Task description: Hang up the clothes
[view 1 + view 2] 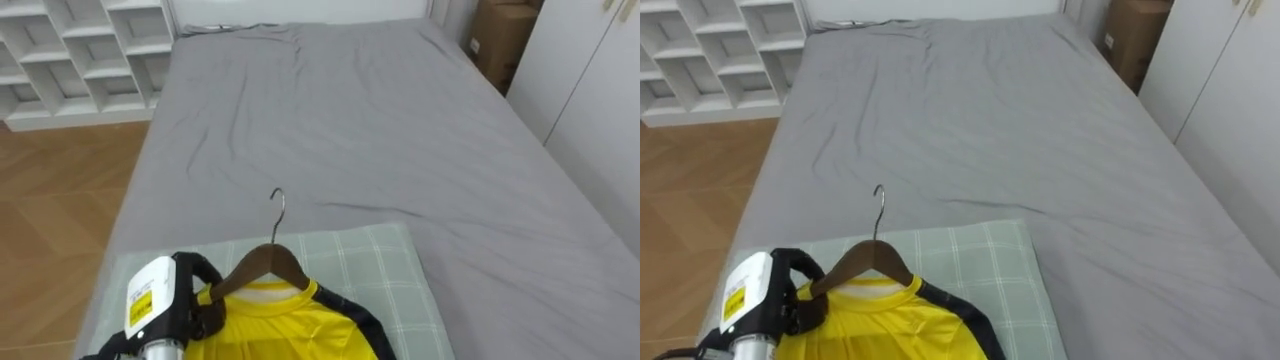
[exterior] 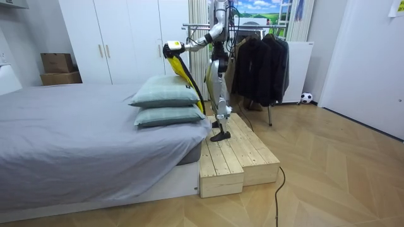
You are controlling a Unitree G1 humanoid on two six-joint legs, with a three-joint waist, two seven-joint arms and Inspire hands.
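Note:
A yellow shirt (image 1: 290,330) with dark trim hangs on a wooden hanger (image 1: 265,262) whose metal hook (image 1: 277,205) points up. My left hand (image 1: 205,300) comes in from the lower left and is shut on the hanger's left shoulder. It holds the shirt over a pale green checked pillow (image 1: 385,270) at the near end of the bed. In the room view I stand on a wooden platform (image 2: 233,151) beside the bed, left arm stretched out, and the shirt (image 2: 183,72) dangles from the hand (image 2: 169,48) above the stacked pillows (image 2: 167,94).
The grey bed (image 1: 350,120) stretches ahead. A white cubby shelf (image 1: 80,50) stands at the far left and a cardboard box (image 1: 500,40) at the far right by white wardrobes. Behind me is a clothes rack (image 2: 208,26) with dark garments (image 2: 262,63).

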